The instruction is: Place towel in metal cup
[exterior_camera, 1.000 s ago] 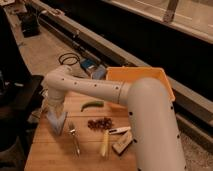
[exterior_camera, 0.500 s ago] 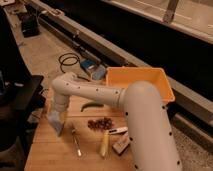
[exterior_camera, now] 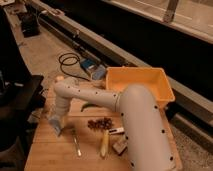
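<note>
My gripper (exterior_camera: 55, 124) hangs from the white arm's wrist over the left part of the wooden table (exterior_camera: 50, 155), pointing down and open. A pale blue-grey patch right at its tip looks like the towel (exterior_camera: 52, 121), lying on or just above the table. I cannot tell whether the gripper touches it. The metal cup is out of view, possibly hidden behind the arm.
An orange bin (exterior_camera: 140, 82) stands at the table's back right. A fork (exterior_camera: 76, 142), a banana (exterior_camera: 104, 144), a dark reddish cluster (exterior_camera: 100, 123) and a green item (exterior_camera: 87, 106) lie mid-table. A blue box (exterior_camera: 92, 67) and black cable (exterior_camera: 67, 60) are behind.
The arm's wrist has sunk slightly toward the table; the gripper stays over the same spot at the left.
</note>
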Available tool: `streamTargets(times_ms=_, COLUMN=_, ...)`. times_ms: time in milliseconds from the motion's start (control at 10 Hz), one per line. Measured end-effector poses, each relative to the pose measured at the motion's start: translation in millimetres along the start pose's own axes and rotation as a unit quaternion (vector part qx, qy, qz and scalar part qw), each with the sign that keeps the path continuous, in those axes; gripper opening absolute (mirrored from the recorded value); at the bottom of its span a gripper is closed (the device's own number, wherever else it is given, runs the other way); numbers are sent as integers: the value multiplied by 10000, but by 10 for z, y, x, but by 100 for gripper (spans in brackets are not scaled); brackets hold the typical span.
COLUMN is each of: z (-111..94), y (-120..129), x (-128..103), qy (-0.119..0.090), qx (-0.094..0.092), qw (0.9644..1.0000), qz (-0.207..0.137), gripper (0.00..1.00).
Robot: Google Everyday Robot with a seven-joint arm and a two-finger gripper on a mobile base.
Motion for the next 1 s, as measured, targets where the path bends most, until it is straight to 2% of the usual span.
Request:
streamTargets(times_ms=200, z=30, y=-4, x=-24, qy=-60, qx=-2, qw=10000, qz=-2, gripper=42)
streamTargets(times_ms=500, z=33, y=4, x=-12, qy=-24, qx=-14, qw=10000, qz=-25, gripper=11)
streamTargets(times_ms=600, z=27, y=-2, x=-20, qy=-13, qx=-3, qw=10000, qz=-18, gripper=4)
streamTargets(times_ms=800, z=-58, y=-43, x=-55, qy=117, qx=28, qw=9999, qz=-10, gripper=0)
streamTargets(times_ms=1000, z=-287, y=-161, x=-147, qy=378, qx=184, qw=9991, qz=-45, gripper=0)
